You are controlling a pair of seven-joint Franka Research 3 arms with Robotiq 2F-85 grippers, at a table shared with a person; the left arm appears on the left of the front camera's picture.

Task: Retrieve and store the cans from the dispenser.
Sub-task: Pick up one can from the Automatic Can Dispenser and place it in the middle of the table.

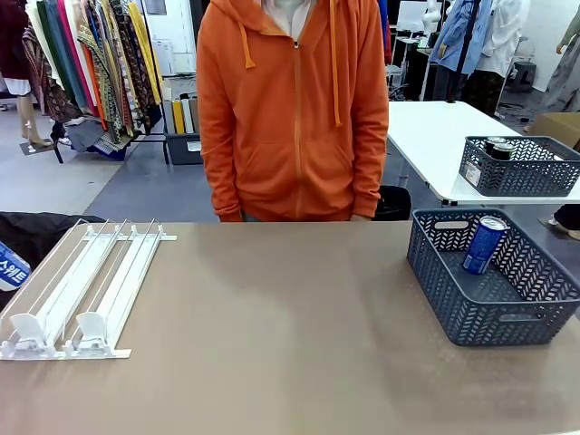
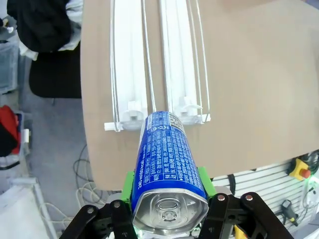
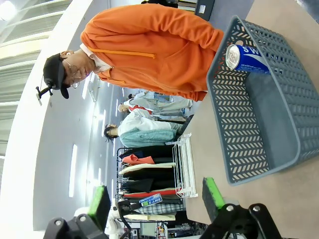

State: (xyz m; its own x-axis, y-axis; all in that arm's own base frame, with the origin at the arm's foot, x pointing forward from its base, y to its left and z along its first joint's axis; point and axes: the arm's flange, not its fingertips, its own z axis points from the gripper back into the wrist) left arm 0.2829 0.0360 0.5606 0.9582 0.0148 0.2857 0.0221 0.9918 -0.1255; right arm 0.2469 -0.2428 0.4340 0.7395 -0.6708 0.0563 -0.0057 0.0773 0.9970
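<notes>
The blue can [image 2: 169, 169], clamped between the left gripper [image 2: 168, 191]'s green pads above the dispenser [image 2: 154, 64]'s stop end, could slip on the carry to the dispenser, while the right gripper [image 3: 157, 199] hangs wide and empty.

Cans and the rack

One blue can [image 2: 169, 164] with white letters is being held up above the near end of the white rack [image 1: 86, 290], silver top showing. Another blue can [image 1: 483, 245] is standing tilted in the grey basket [image 1: 494, 313]. The rack is lying flat on the table's left side.
</notes>
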